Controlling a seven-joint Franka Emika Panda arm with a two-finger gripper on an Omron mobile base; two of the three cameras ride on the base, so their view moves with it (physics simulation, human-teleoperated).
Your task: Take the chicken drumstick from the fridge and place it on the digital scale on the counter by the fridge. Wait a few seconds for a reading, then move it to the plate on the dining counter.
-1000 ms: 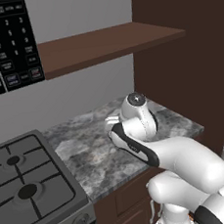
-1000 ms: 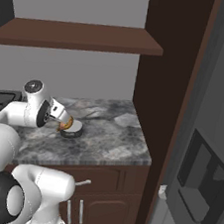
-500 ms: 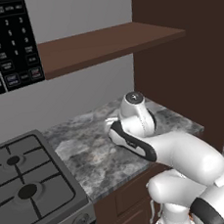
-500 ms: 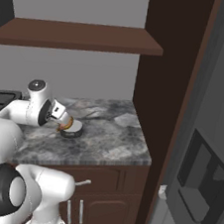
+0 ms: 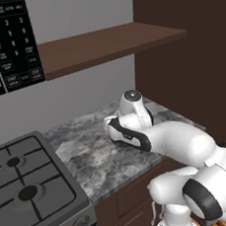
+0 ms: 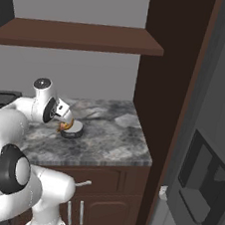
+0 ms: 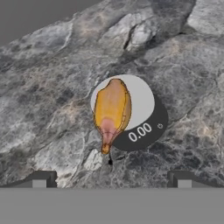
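One chicken drumstick [image 7: 111,109] on digital scale [image 7: 142,127], stove [image 5: 29,189] beside, fingers [image 7: 111,179] apart above.

"0.00" on the dark front of the digital scale [image 7: 139,127] under the chicken drumstick [image 7: 112,110]

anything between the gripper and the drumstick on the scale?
Nothing visible. In the hand view the chicken drumstick lies on the digital scale, and only bare counter lies between it and the open gripper.
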